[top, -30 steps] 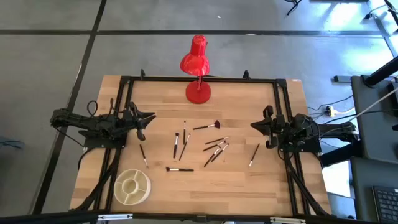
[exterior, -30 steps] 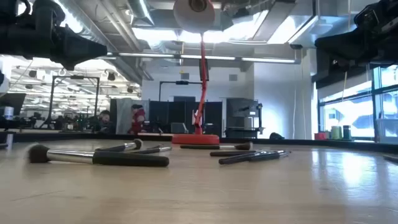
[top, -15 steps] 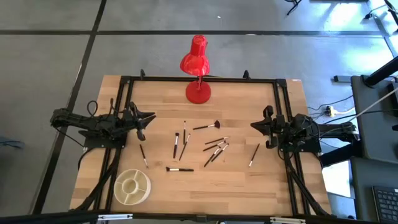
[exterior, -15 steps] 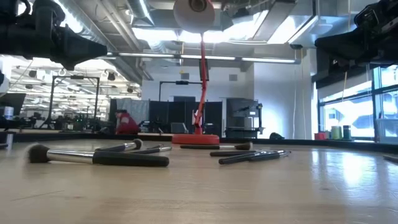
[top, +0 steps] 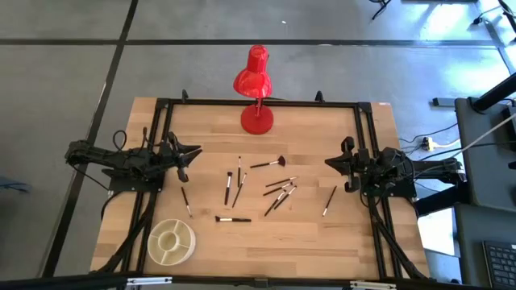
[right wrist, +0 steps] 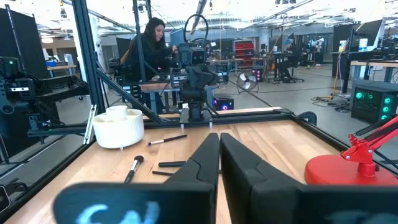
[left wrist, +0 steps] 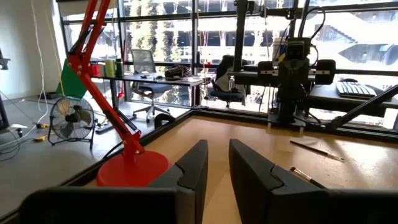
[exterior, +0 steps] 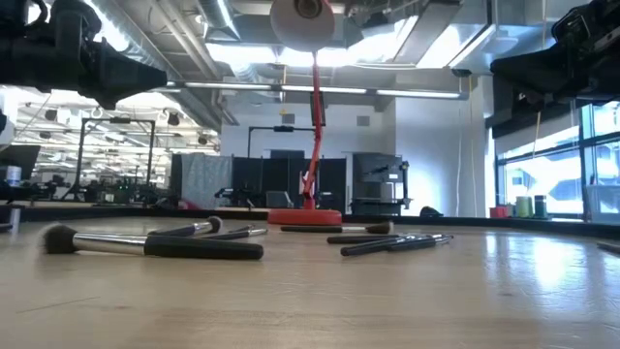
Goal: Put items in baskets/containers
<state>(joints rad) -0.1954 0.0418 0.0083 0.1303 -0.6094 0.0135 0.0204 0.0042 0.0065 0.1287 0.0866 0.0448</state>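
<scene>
Several thin dark-handled makeup brushes [top: 242, 187] lie flat and scattered on the middle of the wooden table; one lies apart at the right [top: 330, 200], one at the left [top: 185, 200]. The nearest brush fills the low view's left [exterior: 155, 245]. The cream divided dish [top: 171, 241] stands at the near left and also shows in the right wrist view [right wrist: 118, 127]. My left gripper [top: 196, 151] hovers at the left, its fingers a narrow gap apart [left wrist: 218, 155], empty. My right gripper [top: 329, 163] hovers at the right, shut and empty [right wrist: 220, 140].
A red desk lamp [top: 256, 97] stands with its round base at the far middle of the table. A dark metal frame [top: 258, 102] runs around the table's edges. A person [right wrist: 146, 46] stands in the room beyond the table's left side.
Both arms and all the brushes have kept still. In the room behind the table, a figure in red has drifted to the left and gone out of sight.
</scene>
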